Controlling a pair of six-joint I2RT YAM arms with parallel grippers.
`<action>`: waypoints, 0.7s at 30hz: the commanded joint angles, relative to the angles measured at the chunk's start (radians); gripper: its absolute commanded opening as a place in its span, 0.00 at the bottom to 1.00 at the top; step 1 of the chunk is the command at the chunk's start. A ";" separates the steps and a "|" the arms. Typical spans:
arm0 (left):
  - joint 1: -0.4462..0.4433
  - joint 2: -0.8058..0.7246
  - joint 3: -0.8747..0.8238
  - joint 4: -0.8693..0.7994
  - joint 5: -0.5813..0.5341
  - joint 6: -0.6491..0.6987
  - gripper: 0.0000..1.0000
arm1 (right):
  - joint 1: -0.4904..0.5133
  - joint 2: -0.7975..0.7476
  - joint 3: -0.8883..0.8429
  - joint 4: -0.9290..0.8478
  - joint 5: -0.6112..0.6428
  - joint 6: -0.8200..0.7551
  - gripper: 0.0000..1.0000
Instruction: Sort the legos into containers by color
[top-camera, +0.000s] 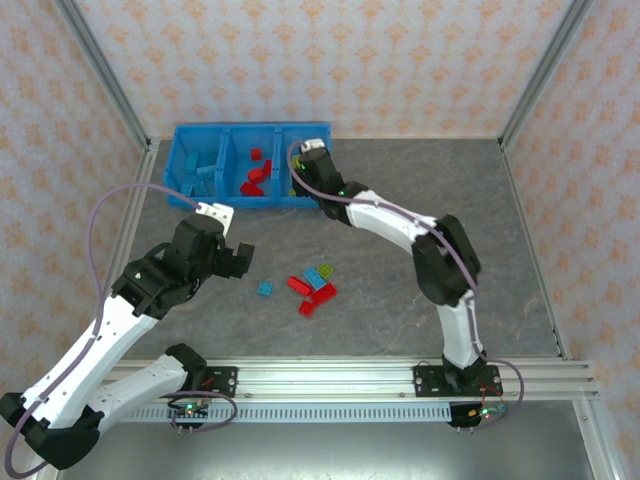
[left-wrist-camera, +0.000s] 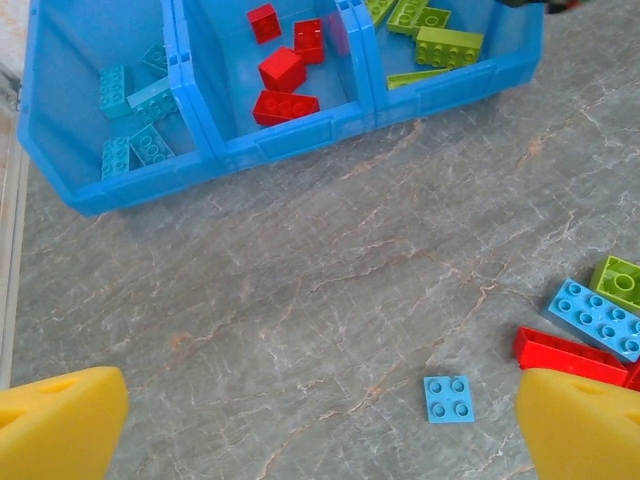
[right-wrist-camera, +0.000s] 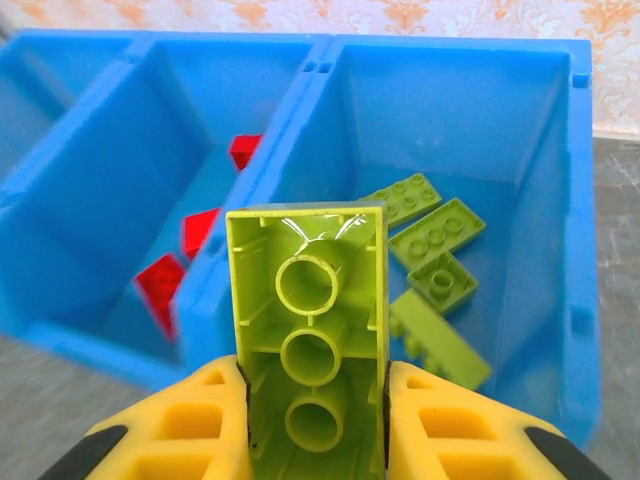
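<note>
The containers are one bright blue tray (top-camera: 252, 127) of three compartments at the back left. Light blue legos (left-wrist-camera: 128, 120) lie in its left compartment, red legos (left-wrist-camera: 284, 82) in the middle, lime green legos (right-wrist-camera: 435, 262) in the right. My right gripper (right-wrist-camera: 312, 420) is shut on a lime green brick (right-wrist-camera: 310, 330), hollow underside facing the camera, held above the right compartment's front edge (top-camera: 305, 160). My left gripper (left-wrist-camera: 320, 430) hangs open over bare table, nothing between its fingers. A small light blue square brick (left-wrist-camera: 449, 398) lies just inside its right finger (left-wrist-camera: 585, 425).
Loose legos lie mid-table: a light blue brick (top-camera: 313, 277), a green one (top-camera: 326, 271) and red ones (top-camera: 322, 294). Wallpapered walls and metal posts (top-camera: 105, 80) enclose the table. A metal rail (top-camera: 350, 375) runs along the near edge.
</note>
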 joint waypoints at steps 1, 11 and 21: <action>0.008 0.000 -0.015 -0.001 -0.051 -0.002 1.00 | -0.039 0.123 0.168 -0.141 -0.031 0.011 0.31; 0.010 0.034 -0.014 -0.013 -0.084 -0.038 1.00 | -0.050 0.173 0.397 -0.300 -0.176 0.019 0.57; 0.009 0.235 -0.049 -0.026 0.162 -0.363 0.99 | -0.047 -0.376 -0.065 -0.320 -0.388 0.016 0.65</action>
